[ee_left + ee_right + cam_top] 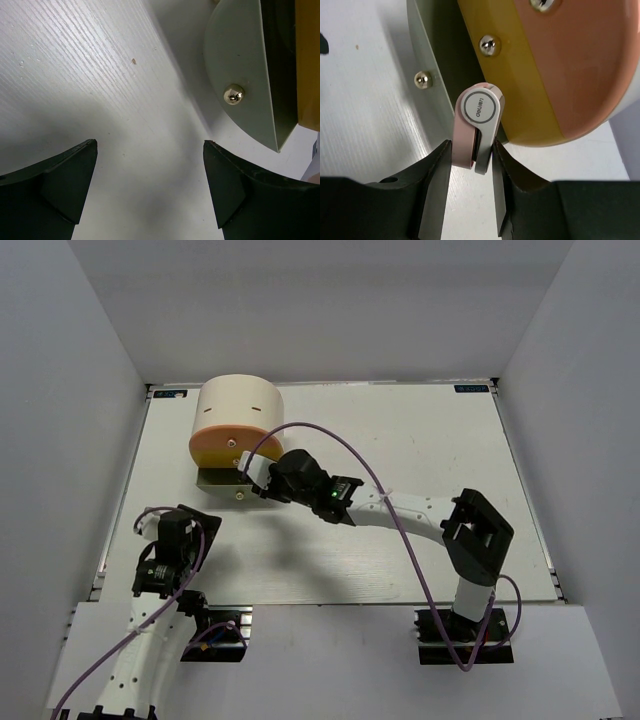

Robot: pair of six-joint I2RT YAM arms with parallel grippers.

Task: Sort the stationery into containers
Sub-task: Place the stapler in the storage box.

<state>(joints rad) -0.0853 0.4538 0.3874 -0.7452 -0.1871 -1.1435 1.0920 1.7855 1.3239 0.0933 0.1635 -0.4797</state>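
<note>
Right wrist: a smooth, rounded pink clip (477,125) is pinched by the right gripper (472,150). The left gripper (150,145) is spread wide, empty.

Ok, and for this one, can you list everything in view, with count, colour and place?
cabinet: one, cream, cylindrical, far left of the table
orange drawer: one, top of the stack, shut
yellow drawer: one, under the orange, shut
green drawer: one, pale green, bottom of the stack, pulled out
knobs: three, silver, one on each drawer front
clip: one, pink and white, in the right gripper at the open green drawer
table: one, white
left gripper: black fingers, open, low over bare table near the green drawer
right gripper: black fingers, closed on the clip
</note>
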